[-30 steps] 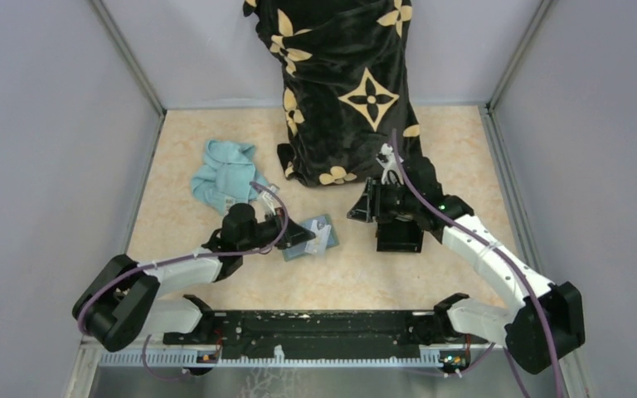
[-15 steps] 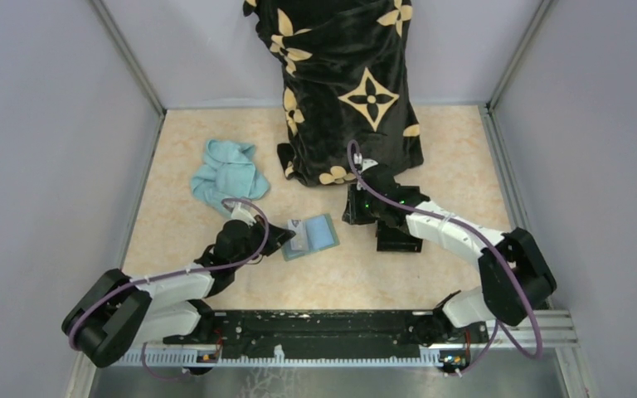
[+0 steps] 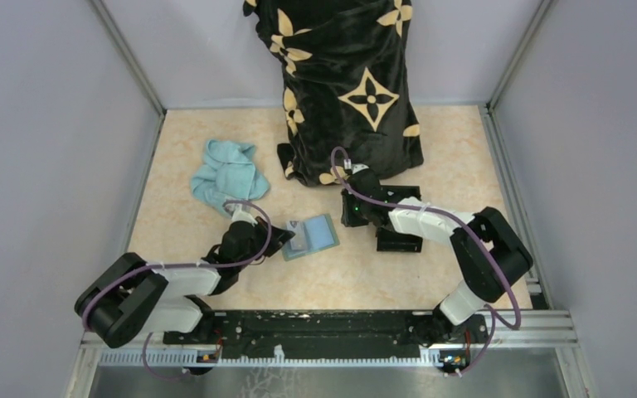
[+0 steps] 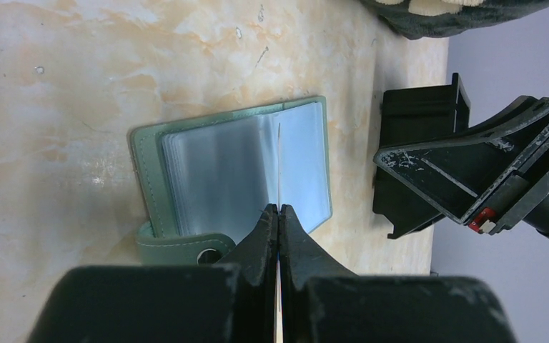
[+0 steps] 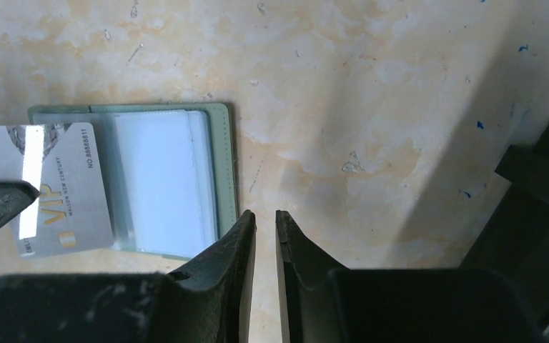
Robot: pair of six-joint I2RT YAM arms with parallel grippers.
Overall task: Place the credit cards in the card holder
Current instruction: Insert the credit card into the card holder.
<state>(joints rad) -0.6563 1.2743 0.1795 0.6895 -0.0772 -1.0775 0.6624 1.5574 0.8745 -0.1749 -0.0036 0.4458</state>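
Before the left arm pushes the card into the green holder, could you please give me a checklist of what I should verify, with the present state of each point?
1. Card grip: ok. The left gripper is shut on the pale silvery plastic card.
2. Holder open: ok. The sage-green folding card holder lies open, clear sleeves up.
3. Card edge at a sleeve mouth: cannot tell. The card stands over the sleeves.
4. Holder steadied: not ok. The right gripper is beside it, not on it.
5. Right gripper free: ok. Jaws slightly apart, nothing between.
6. Black square box out of the way: ok, apart from the holder.
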